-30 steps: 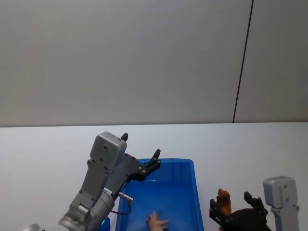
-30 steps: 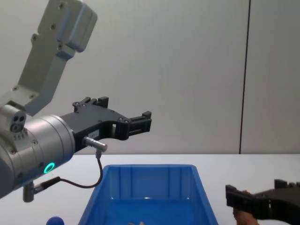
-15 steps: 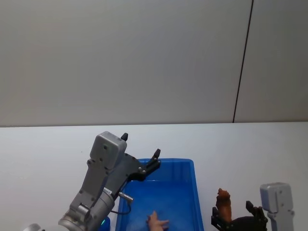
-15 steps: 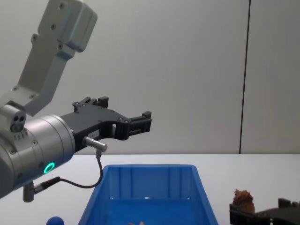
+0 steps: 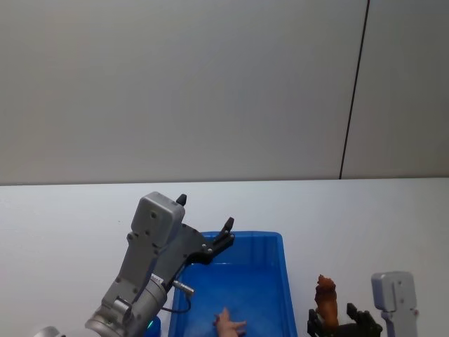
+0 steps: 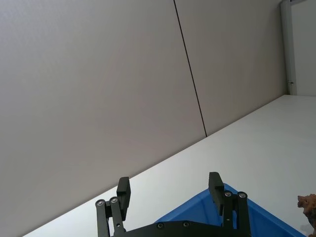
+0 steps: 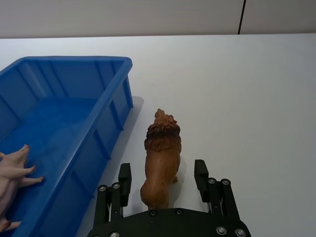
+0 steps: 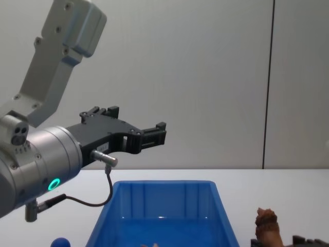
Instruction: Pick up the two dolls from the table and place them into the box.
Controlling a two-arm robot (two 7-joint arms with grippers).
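Table [image 7: 256, 98] | right gripper [image 7: 162, 168] astride brown toy lion [image 7: 160, 143] | left gripper [image 6: 169, 178] seemingly over box [image 7: 74, 59]

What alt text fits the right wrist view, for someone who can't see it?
A brown toy lion stands on the white table between the open fingers of the right end effector, which do not touch it. Beside it sits a blue bin with a pink toy pig lying inside.
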